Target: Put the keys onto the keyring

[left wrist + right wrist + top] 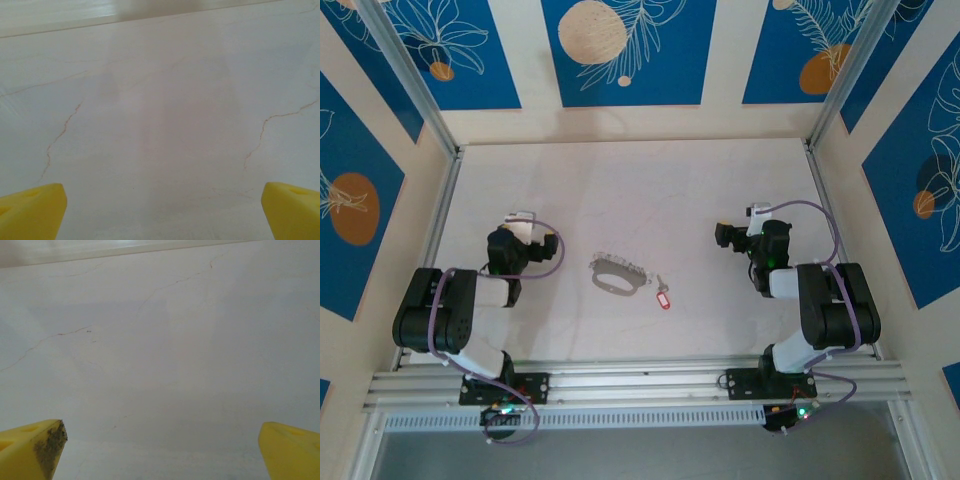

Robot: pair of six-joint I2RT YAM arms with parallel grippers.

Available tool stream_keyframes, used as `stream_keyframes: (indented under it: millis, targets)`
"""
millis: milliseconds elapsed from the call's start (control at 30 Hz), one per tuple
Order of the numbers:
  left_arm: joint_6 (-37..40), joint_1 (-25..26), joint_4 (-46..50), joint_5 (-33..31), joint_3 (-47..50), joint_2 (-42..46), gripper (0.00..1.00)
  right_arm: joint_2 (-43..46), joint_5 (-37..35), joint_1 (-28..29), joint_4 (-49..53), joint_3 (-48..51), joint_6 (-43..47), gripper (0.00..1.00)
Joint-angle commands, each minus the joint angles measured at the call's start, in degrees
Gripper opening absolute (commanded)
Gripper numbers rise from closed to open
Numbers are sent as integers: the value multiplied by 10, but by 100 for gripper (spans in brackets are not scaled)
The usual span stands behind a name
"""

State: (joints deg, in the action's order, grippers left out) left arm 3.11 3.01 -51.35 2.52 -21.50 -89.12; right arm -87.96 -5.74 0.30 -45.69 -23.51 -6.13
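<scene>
Pre-grasp stage. Thin grey oval metal keyring (617,277) w/ pale toothed fringe lies mid white table (650,180); tiny silver key w/ red plastic tag (663,296) sits just beside it, not joined. Left gripper (162,209) & right gripper (162,450) are spread wide, empty, well apart from both. Next move likely calls for reaching in and pinching key & ring.

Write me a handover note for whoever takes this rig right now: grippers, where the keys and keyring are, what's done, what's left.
Left gripper: open, holding nothing, over bare table on the left side.
Right gripper: open, holding nothing, over bare table on the right side.
Keyring: flat on the table between the two arms, toothed edge toward the far side.
Keys: on the table just right of the keyring, red tag nearest the arms, apparently not touching the loop.
Done: nothing yet; neither item is gripped.
Left: pick up the keyring and keys, then thread the keys onto the ring.
</scene>
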Motion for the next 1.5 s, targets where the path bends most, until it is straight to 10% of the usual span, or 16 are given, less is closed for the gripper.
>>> stream_keyframes:
  millis: [0, 267, 667, 933, 1467]
  targets:
    - [-7, -7, 0, -1, -10, -3, 100, 5, 7, -5, -4, -6, 1, 99]
    - [-3, -7, 0, 12, -8, 4, 94, 14, -4, -5, -2, -3, -4, 92]
    - [-18, -3, 180, -30, -52, 135, 91, 174, -27, -53, 349, -123, -198, 99]
    - [-65, 20, 275, 6, -90, 214, 87, 209, 33, -44, 408, -122, -248, 99]
    - [-144, 137, 497, 62, -146, 298, 76, 247, 66, 164, 531, -135, -213, 99]
